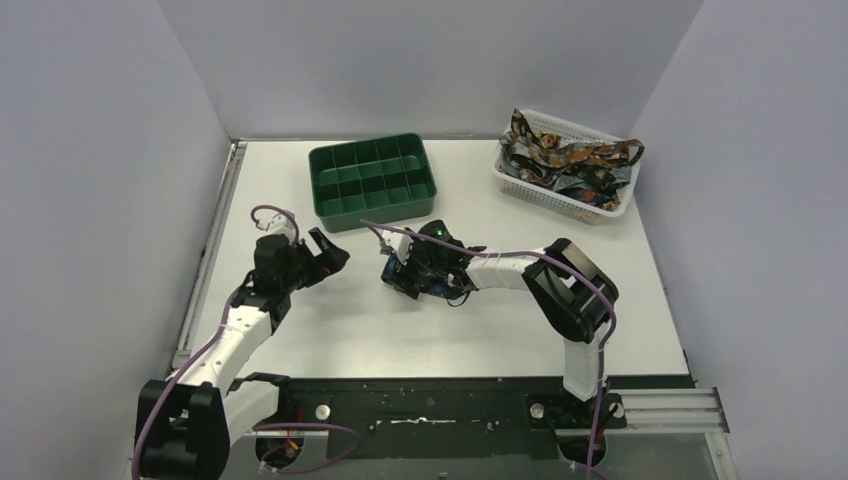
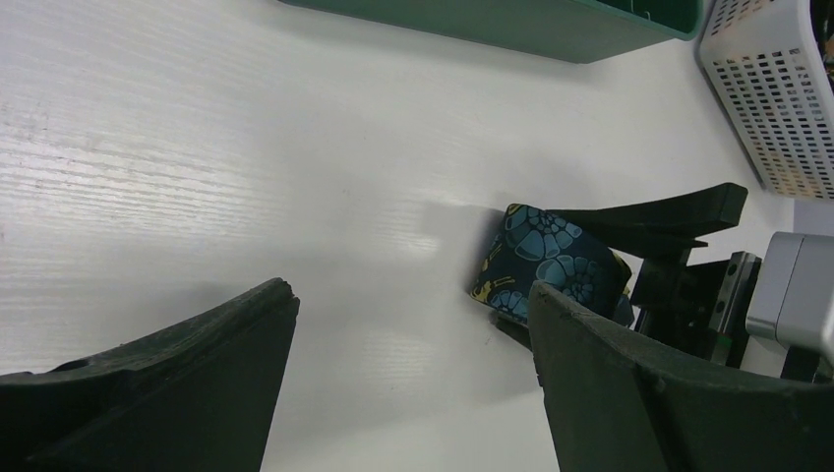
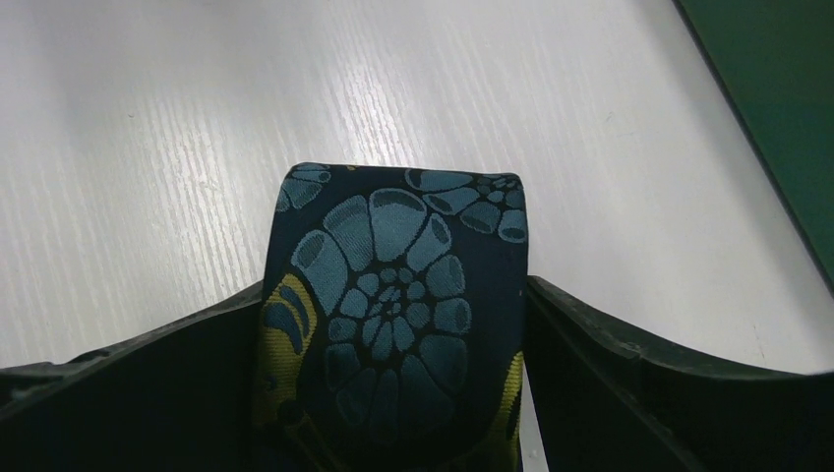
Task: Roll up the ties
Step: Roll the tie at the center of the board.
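Nearest your right wrist camera, the right hand point(image 3: 398, 290) is pressing its two fingers against both sides of the rolled tie point(image 3: 393, 334). You are holding the roll, with its blue flower pattern facing the camera and its front end poking out past the fingertips. The roll is sitting low over the desk point(image 1: 480, 330), about mid-desk and just in front of the green tray point(image 1: 370, 214). I cannot tell whether it is touching the surface. At the far right corner the white basket point(image 1: 560, 200) is carrying the other ties point(image 1: 565, 160), loose and tangled, with one draping over the rim. The left hand point(image 2: 413, 295) is hanging wide with nothing between its fingers, near the roll on its left side.

Here is what I judge could be going wrong for you:
- **Unrolling:** The fingers are only squeezing the sides, so a quick lift or a light squeeze could let the outer wrap spring open and the roll unwind.
- **Crushing:** Squeezing too hard could be flattening the roll.
- **Snagging:** If the roll is going into the tray, its compartments are looking narrow, and a tilted approach could catch the fabric on a divider.
- **Collision:** The left hand is waiting close by, so swinging the right arm leftward could knock the fingers together.
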You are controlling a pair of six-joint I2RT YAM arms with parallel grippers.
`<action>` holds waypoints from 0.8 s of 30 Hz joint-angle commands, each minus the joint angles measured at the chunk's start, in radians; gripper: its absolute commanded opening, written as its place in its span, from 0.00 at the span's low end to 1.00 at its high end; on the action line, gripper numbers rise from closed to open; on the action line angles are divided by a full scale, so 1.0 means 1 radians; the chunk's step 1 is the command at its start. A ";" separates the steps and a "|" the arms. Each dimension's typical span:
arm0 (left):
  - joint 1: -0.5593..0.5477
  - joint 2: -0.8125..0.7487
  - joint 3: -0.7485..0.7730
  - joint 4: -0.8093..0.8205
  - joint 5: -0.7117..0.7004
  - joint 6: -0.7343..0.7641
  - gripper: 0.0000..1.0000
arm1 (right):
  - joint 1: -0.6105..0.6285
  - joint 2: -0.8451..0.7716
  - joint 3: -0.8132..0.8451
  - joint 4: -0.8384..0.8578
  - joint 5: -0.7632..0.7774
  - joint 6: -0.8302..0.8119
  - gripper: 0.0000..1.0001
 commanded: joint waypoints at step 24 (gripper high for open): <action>0.015 0.014 -0.018 0.045 0.056 -0.007 0.85 | 0.056 0.020 0.066 0.015 0.033 -0.052 0.75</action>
